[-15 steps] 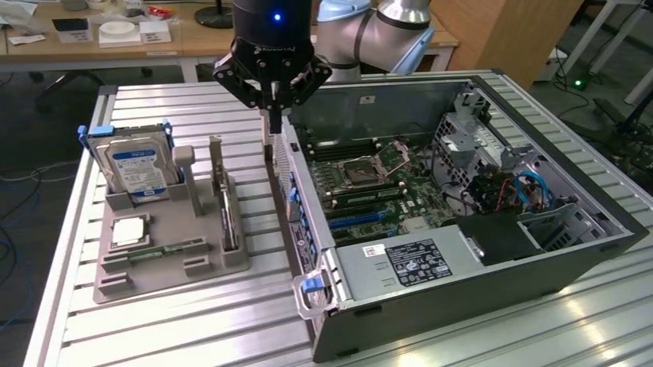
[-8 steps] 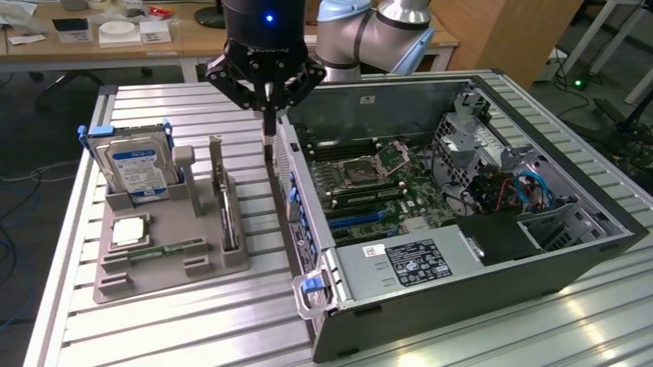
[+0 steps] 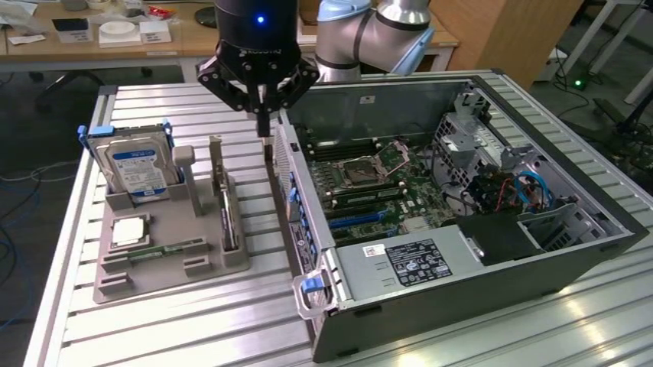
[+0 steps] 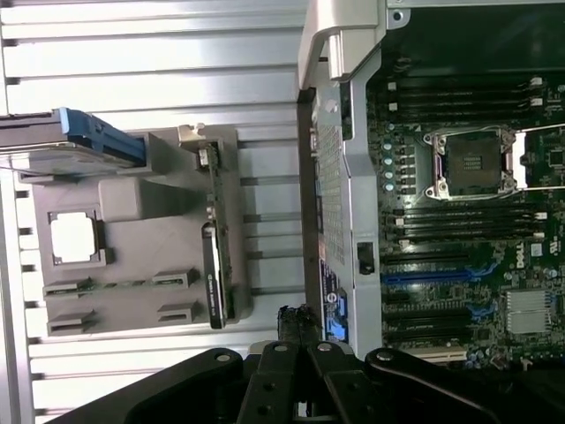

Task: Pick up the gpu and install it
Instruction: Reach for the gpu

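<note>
The gpu (image 3: 222, 195) stands on its long edge in a slot of the grey tray (image 3: 168, 222), with its silver bracket at the far end. The wrist view shows the gpu (image 4: 216, 256) edge-on in the tray (image 4: 150, 212). My gripper (image 3: 263, 128) hangs above the table in the gap between the tray and the open computer case (image 3: 459, 306), to the exterior view's right of the gpu and higher than it. Its fingers are shut with nothing between them. In the wrist view the gripper (image 4: 296, 322) sits beside the case wall (image 4: 340, 132).
A hard drive (image 3: 134, 168) with a blue label stands at the tray's far left corner. A processor chip (image 3: 128, 229) lies flat and a memory stick (image 3: 164, 250) stands on its edge in the tray. The motherboard (image 3: 378, 183) shows blue slots (image 4: 424, 276) and an empty socket (image 4: 472, 163).
</note>
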Controlling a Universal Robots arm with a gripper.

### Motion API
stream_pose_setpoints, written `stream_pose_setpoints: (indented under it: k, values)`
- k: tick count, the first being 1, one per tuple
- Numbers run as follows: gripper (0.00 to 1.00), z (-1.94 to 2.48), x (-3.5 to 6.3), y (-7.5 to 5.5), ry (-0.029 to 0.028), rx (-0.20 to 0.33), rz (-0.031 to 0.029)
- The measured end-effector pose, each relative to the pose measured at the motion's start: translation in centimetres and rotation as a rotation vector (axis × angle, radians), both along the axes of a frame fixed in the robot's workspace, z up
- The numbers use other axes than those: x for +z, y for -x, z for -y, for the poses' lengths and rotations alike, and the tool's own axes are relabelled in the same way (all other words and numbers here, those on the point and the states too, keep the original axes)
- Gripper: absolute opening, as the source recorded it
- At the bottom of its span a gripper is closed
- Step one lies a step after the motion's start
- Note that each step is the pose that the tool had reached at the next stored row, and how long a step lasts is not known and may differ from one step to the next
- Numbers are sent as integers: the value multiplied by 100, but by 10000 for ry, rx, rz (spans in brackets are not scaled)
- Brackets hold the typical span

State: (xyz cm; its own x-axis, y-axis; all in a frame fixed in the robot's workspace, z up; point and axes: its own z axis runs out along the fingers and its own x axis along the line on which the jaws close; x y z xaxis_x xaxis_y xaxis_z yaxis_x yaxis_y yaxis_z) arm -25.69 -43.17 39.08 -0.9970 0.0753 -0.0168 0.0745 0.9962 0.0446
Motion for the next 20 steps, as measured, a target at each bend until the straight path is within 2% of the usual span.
stream_pose_setpoints:
  k: [20]
  values:
    - [10,59,-5,202,0,0,-11]
